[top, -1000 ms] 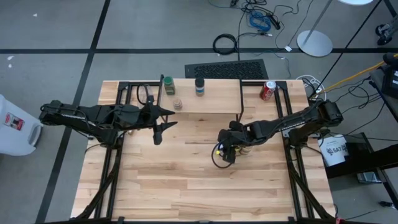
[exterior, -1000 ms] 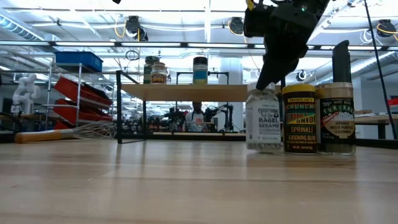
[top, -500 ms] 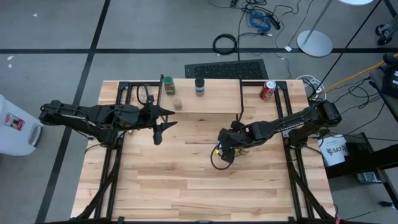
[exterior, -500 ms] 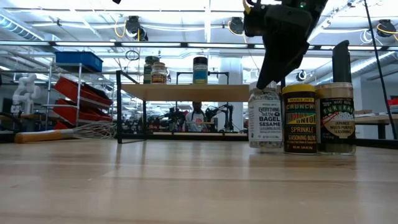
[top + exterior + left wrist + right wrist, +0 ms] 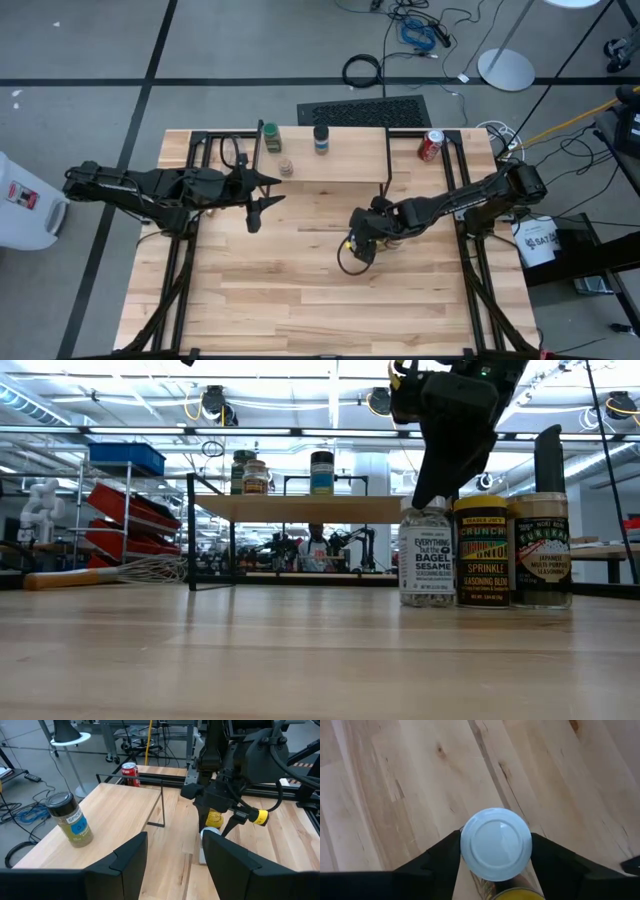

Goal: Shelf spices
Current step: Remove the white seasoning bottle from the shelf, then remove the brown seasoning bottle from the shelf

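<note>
From overhead, the right arm's dark two-finger gripper (image 5: pixel 366 240) is covering the white-lidded jar (image 5: pixel 496 844); only a trace of the yellow-bodied jar (image 5: pixel 351 241) is showing. From the right wrist camera, the bottom edge is cutting off that yellow jar, and the white lid is hiding its own jar's body. At table level, the top edge is cropping the right arm, and small print on the dark-lidded jar (image 5: pixel 541 550) is proving too small to read. Labels on the three jars standing on the light-wood shelf (image 5: pixel 300 508) are staying illegible.

Right end effector (image 5: pixel 361 244) over jars mid-table; three jars on shelf (image 5: pixel 340 167); left end effector (image 5: pixel 258 199) idle.
</note>
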{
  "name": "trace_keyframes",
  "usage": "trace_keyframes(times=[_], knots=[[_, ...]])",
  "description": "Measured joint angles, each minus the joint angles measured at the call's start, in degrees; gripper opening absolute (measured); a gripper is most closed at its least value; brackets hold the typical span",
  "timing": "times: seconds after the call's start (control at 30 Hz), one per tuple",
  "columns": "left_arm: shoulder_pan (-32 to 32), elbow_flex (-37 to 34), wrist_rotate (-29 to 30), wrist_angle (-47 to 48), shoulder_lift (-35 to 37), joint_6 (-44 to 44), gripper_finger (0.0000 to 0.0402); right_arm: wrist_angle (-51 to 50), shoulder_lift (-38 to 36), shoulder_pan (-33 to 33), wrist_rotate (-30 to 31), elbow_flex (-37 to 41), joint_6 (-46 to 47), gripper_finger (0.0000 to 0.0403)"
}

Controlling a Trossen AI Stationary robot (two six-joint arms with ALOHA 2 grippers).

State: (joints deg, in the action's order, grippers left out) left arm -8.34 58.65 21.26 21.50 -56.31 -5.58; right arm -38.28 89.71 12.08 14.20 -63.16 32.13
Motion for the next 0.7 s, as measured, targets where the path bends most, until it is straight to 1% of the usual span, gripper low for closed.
trace_keyframes(times=[0.13, 0.27, 0.7], knots=[[0.00, 0.00, 0.00, 0.00, 0.00, 0.00, 0.0198, 0.07, 0.00, 0.50, 2.12, 0.00, -0.16, 0.0243], [-0.01, 0.00, 0.00, -0.02, 0.00, -0.02, 0.0198, 0.19, 0.00, 0.95, 2.25, 0.00, -1.25, 0.0256], [0.00, 0.00, 0.00, -0.02, 0.00, -0.09, 0.0198, 0.33, -0.55, 1.17, 2.27, 0.00, -3.01, 0.0263]])
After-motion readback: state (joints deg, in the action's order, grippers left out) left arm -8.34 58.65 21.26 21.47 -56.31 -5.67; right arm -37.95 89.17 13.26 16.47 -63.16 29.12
